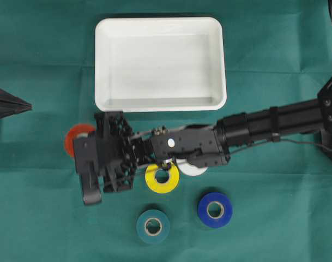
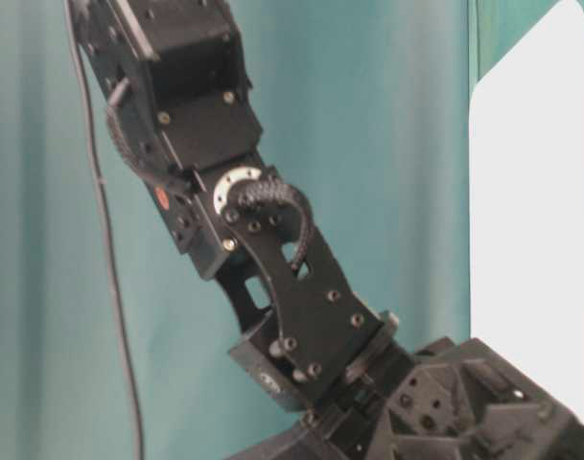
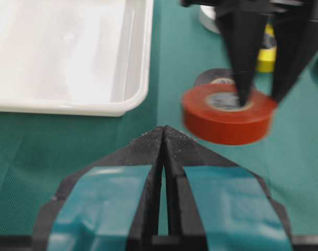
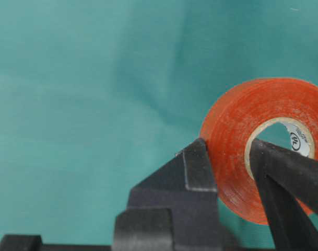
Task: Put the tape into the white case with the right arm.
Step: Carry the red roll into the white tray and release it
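I am gripping the red tape roll in my right end effector, one finger through its core, one outside, holding it just above the desk beside the white case. The case is sitting empty, so carrying and dropping the roll inside are remaining.

Tray at far centre of counter; five tape rolls near of it; sixth roll at left, beside arm.
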{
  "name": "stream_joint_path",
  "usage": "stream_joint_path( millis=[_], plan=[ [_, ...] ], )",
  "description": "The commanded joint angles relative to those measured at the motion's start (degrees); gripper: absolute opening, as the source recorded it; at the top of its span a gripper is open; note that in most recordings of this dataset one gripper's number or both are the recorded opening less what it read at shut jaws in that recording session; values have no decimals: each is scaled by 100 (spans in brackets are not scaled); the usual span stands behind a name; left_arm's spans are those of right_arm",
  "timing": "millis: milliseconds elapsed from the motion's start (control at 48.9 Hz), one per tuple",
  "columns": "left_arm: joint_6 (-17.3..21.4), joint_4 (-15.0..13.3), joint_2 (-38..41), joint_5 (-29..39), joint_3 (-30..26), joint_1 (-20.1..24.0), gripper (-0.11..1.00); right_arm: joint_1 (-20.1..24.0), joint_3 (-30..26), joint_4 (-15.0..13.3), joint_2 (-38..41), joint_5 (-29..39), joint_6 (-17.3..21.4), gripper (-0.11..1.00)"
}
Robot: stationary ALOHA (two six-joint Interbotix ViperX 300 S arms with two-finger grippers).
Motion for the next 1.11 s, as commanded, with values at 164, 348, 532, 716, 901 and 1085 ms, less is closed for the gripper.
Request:
stream_joint_path(
  millis=[164,348,532,716,901,1085],
  plan=[
    [0,0,53,-62,-62,18,1,-703,-70,-246,-439,-26,18,1],
    [0,0,53,-62,-53,18,1,-1187,-70,-281,-475,-53,9,1],
    [0,0,53,-62,-53,18,1,-1512,-70,-281,-483,-35,9,1],
    [0,0,44,-70,-53,9,1,-1661,123,-281,-598,-53,9,1],
    [0,0,53,-79,-53,18,1,-1837,686,-281,-940,-220,35,1],
    [0,0,44,-70,-44,18,1,-2048,1345,-281,-1204,-782,141,1]
  ],
)
